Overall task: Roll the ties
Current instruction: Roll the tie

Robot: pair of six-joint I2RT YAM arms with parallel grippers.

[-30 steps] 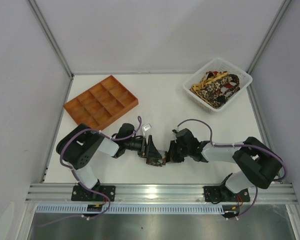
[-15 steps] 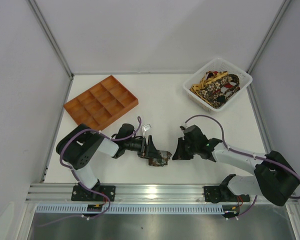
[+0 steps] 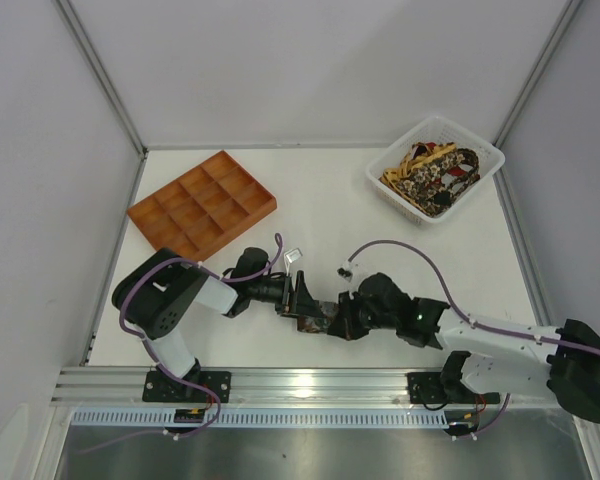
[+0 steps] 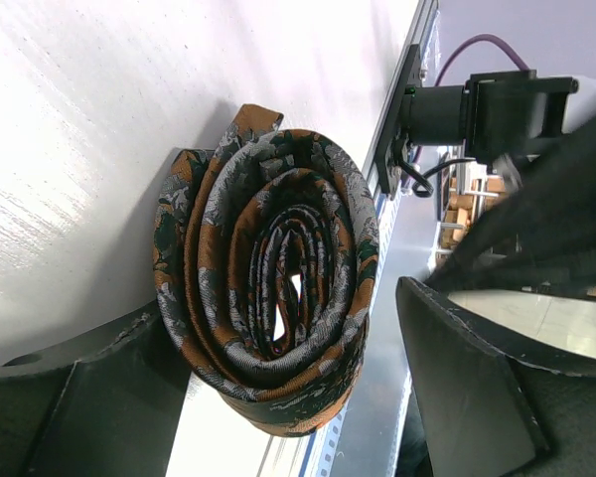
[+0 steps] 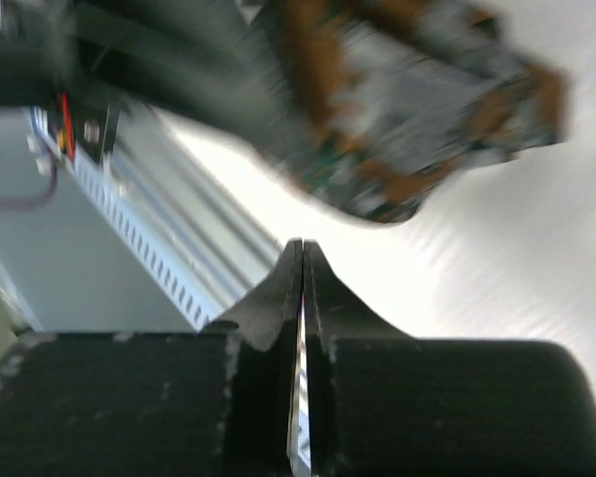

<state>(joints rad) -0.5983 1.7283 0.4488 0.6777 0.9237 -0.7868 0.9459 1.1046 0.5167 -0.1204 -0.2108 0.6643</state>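
Right gripper [image 5: 300, 248] is back at the rolled tie [image 4: 263, 248], shut and empty. Left gripper [image 3: 310, 305] sits wide open around it, so a bump could unroll it.

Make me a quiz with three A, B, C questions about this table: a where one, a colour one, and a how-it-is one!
1. Where is the white basket? A far right corner; B far left corner; C between the arms.
2. What colour is the compartment tray? A blue; B orange; C green.
3. The tie at the left gripper is? A flat; B knotted; C rolled up.
Answers: 1 A: it sits top right in the overhead view. 2 B: it is plainly orange. 3 C: the wrist view shows a spiral.
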